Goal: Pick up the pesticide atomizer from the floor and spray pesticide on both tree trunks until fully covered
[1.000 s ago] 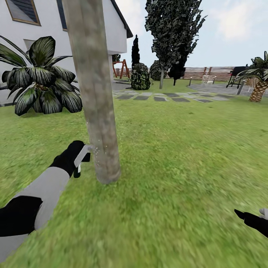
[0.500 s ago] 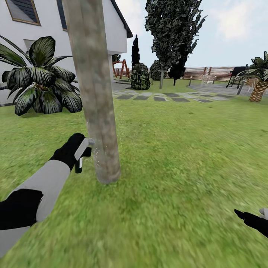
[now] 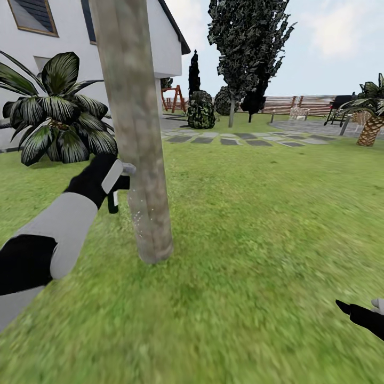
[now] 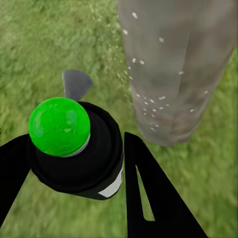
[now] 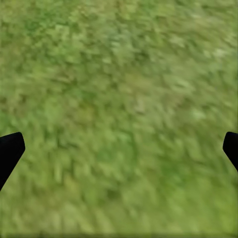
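Pale grey-brown bark stands right in front of me: the tree trunk is my landmark, rising out of the lawn and leaning slightly. My left gripper sits just beside the trunk on its house side, partway up, clamped around the pesticide atomizer, whose nozzle points at the bark and nearly touches it. In the left wrist view the atomizer shows a bright green cap on a dark body, held between the gripper's 2 black fingers. Whitish pesticide speckles dot the trunk below nozzle height, and more dots show on the bark in the wrist view. My right gripper hangs low, well apart from the trunk on the far side from the house, fingers spread wide over bare grass with nothing between them. Beyond the trunk stand a broad-leaved plant against the white house and the slatted fence.
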`<state>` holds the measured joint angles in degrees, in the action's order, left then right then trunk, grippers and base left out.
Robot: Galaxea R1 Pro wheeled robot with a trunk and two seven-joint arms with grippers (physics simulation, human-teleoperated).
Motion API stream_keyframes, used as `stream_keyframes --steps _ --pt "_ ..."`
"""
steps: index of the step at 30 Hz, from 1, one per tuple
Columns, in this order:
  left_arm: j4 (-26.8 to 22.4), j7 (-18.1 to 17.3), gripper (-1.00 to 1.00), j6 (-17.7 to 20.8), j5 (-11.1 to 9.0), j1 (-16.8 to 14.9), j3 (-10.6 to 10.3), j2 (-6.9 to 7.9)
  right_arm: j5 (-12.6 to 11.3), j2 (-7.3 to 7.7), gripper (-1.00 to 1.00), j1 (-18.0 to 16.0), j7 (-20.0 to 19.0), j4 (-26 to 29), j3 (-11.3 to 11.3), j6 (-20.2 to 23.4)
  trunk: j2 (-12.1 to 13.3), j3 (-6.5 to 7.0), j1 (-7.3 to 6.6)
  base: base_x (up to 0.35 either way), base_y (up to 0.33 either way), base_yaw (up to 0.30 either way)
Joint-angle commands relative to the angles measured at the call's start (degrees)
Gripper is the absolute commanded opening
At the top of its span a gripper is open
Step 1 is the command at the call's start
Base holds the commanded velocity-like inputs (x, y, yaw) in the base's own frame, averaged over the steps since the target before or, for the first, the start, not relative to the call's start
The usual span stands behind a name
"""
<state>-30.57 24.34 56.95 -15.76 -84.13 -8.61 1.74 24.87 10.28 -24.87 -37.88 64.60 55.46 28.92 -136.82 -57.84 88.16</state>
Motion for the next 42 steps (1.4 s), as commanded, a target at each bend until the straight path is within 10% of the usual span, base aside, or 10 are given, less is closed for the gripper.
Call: stream_keyframes --steps 1,10,18,26,32,40,42 --pt "0.2 0.0 -1.00 0.0 0.0 -0.2 0.0 0.08 0.0 0.00 1.00 0.0 0.0 0.0 0.0 0.0 0.0 0.00 0.00 0.000 0.000 0.000" --pt "7.5 0.0 -1.00 -0.1 0.1 -0.3 -0.3 1.12 0.0 0.00 1.00 0.0 0.0 0.0 0.0 0.0 0.0 0.00 0.00 0.000 0.000 0.000" --pt "8.6 0.0 -1.00 -0.1 0.1 -0.3 -0.2 -4.33 0.0 0.00 1.00 0.0 0.0 0.1 0.0 0.0 0.0 0.00 0.00 0.000 0.000 0.000" --pt "14.9 -0.8 -1.00 -0.9 0.1 0.2 -0.2 -0.73 0.0 0.00 1.00 0.0 0.0 0.1 0.0 0.0 0.0 0.00 0.00 0.000 0.000 0.000" --pt "24.6 -1.1 -1.00 -9.3 0.1 1.3 -0.3 -1.45 0.0 0.00 1.00 0.0 0.1 0.0 0.0 0.0 0.0 0.00 0.00 0.000 0.000 0.000" --pt "25.4 -1.4 -1.00 -19.2 0.1 9.2 -0.3 -1.34 0.0 0.00 1.00 0.0 0.0 0.0 0.0 0.0 0.0 0.00 0.00 0.000 0.000 0.000" --pt "25.3 -6.5 -1.00 -20.9 0.2 11.8 -0.3 -1.45 0.0 0.00 1.00 0.0 0.0 0.0 0.0 0.0 0.0 0.00 0.00 0.000 0.000 0.000"
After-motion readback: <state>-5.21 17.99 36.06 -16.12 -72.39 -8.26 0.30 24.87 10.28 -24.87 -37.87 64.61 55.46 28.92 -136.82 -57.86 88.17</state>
